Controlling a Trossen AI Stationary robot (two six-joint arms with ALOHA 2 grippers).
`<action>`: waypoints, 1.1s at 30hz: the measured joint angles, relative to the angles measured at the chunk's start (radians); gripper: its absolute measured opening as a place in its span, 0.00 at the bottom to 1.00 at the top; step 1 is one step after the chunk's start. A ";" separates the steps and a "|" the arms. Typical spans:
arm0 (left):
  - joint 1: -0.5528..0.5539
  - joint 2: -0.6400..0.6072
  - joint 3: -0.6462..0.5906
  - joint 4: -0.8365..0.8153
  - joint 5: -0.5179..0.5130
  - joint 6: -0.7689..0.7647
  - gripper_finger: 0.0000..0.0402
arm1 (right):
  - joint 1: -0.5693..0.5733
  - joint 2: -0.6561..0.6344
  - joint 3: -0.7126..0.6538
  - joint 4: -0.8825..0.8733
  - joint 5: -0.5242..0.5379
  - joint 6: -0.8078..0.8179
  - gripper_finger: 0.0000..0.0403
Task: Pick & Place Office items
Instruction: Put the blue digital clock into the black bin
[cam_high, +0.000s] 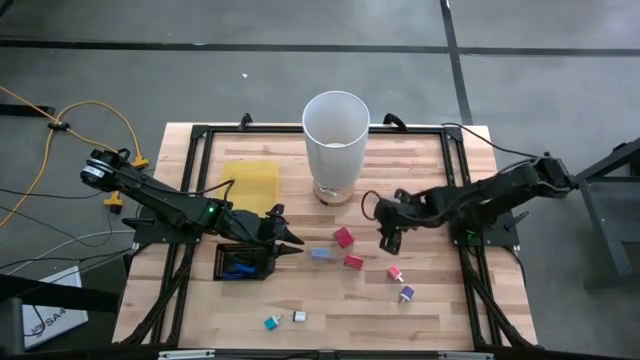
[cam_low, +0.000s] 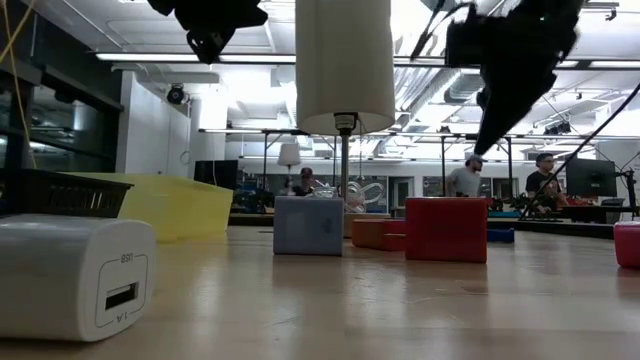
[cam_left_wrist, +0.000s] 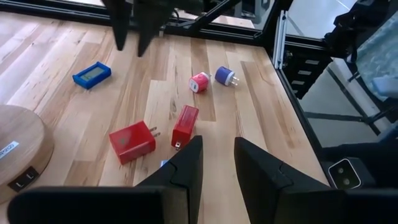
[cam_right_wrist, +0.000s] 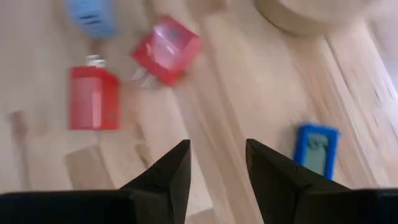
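Observation:
Several small office items lie on the wooden table: two red plug blocks (cam_high: 344, 237) (cam_high: 353, 261), a light blue one (cam_high: 321, 254), a pink one (cam_high: 395, 272), a purple one (cam_high: 406, 294), and a teal (cam_high: 271, 321) and a white one (cam_high: 298, 317) near the front edge. A flat blue piece (cam_right_wrist: 316, 148) lies beside the lamp's base. My left gripper (cam_high: 295, 241) hangs above the black mesh tray's right end, slightly open and empty. My right gripper (cam_high: 384, 243) points steeply down, right of the red blocks, slightly open and empty (cam_right_wrist: 217, 144).
The tall white lamp (cam_high: 335, 145) stands on a round wooden base at the table's far middle. A flat yellow tray (cam_high: 250, 183) lies to its left. The black mesh tray (cam_high: 243, 262) holds a blue piece. People show in the room behind.

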 joint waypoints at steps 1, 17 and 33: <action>0.000 0.000 0.000 0.001 0.000 0.000 0.22 | -0.018 0.000 0.000 -0.014 0.000 0.024 0.35; 0.000 0.000 0.000 0.003 0.000 0.000 0.22 | -0.238 0.001 -0.001 -0.128 -0.051 0.065 0.36; 0.000 0.000 0.000 0.004 0.000 0.001 0.22 | -0.270 0.042 -0.044 -0.114 -0.041 -0.013 0.59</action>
